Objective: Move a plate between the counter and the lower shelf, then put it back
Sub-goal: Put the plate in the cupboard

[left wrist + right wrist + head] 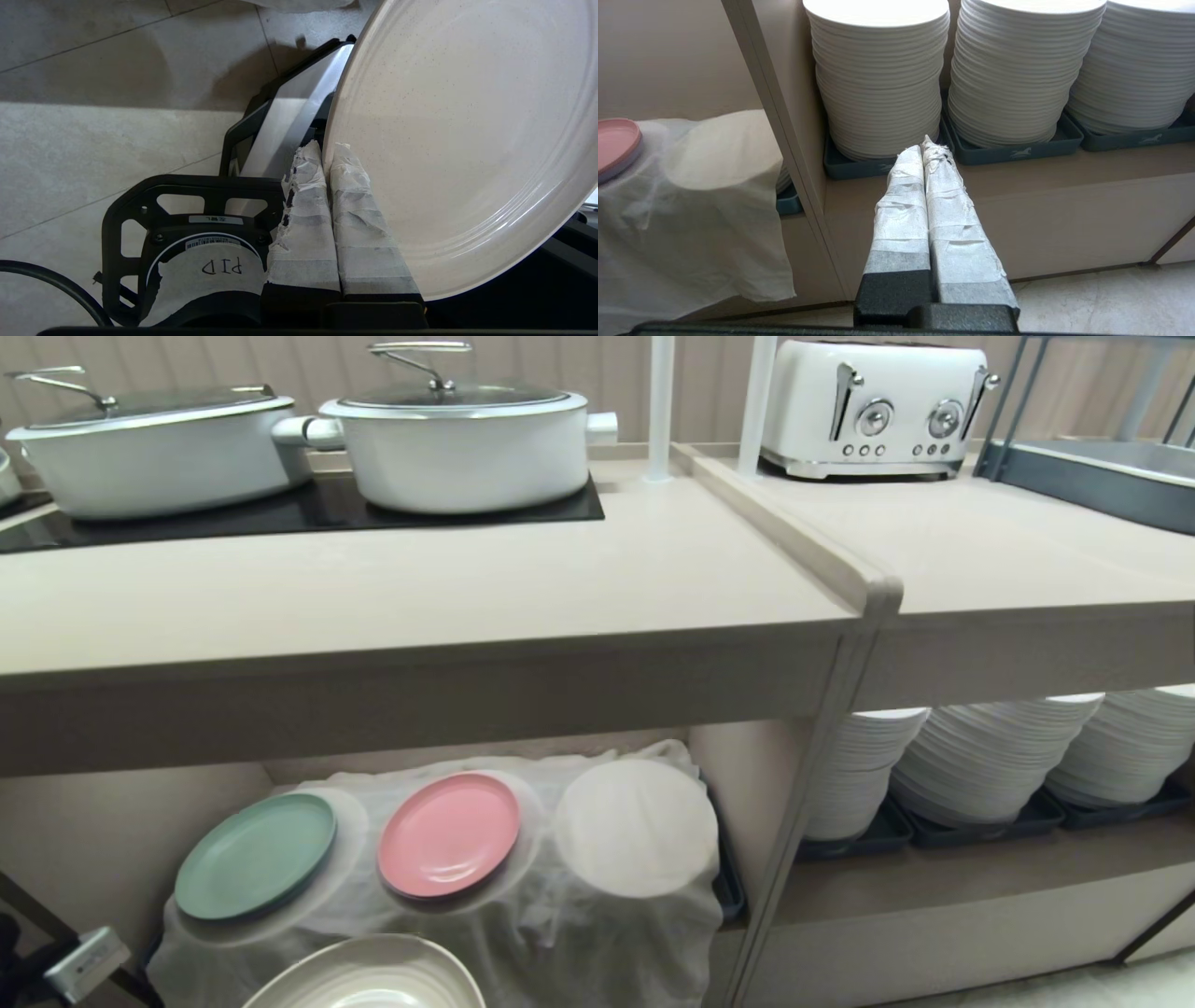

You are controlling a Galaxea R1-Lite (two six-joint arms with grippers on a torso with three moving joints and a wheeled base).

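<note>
Low in the head view, at six o'clock, the plate (369, 975) hangs before the cloth-draped lower shelf (93, 840), under the worktop (420, 588). Seen from the left wrist, the left hand (327, 154) is clamped on its rim, seemingly by a thin bite, so it could slip and drop. Beside the white stacks (882, 79), the right hand (924, 149) is closed, empty.
</note>
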